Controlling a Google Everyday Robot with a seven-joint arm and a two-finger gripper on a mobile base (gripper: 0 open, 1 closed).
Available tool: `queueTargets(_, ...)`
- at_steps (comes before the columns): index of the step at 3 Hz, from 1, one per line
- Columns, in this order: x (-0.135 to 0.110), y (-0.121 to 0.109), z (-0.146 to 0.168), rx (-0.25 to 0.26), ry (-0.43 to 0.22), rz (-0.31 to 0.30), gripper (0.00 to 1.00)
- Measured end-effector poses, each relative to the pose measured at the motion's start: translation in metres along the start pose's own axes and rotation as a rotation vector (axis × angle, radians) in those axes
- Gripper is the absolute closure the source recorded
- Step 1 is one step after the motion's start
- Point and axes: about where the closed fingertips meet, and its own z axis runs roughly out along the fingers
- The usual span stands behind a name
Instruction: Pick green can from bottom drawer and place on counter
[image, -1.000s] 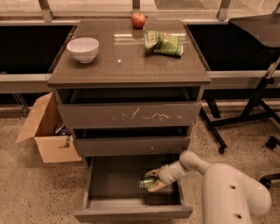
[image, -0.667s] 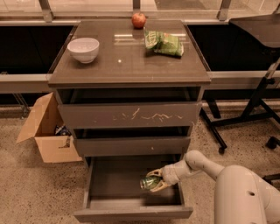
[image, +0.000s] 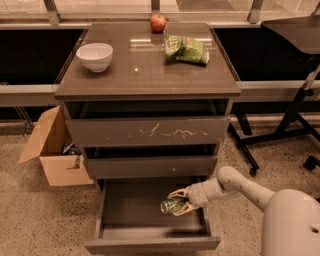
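Shiny green can (image: 170, 205) sideways in claw (image: 178, 203), right side of open btm drawer (image: 131, 207), counter (image: 145, 70) above

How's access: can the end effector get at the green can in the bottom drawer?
Probably yes. The bottom drawer is pulled open, nothing covers the green can, and the end effector sits inside, seemingly shut on it.
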Motion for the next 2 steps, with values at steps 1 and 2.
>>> queueTargets(1, -0.072, -0.016, -0.054, 0.018, -0.1, -0.119, 1.0)
queueTargets(2, -0.117, -0.023, -0.093, 0.027, -0.149, -0.2, 1.0)
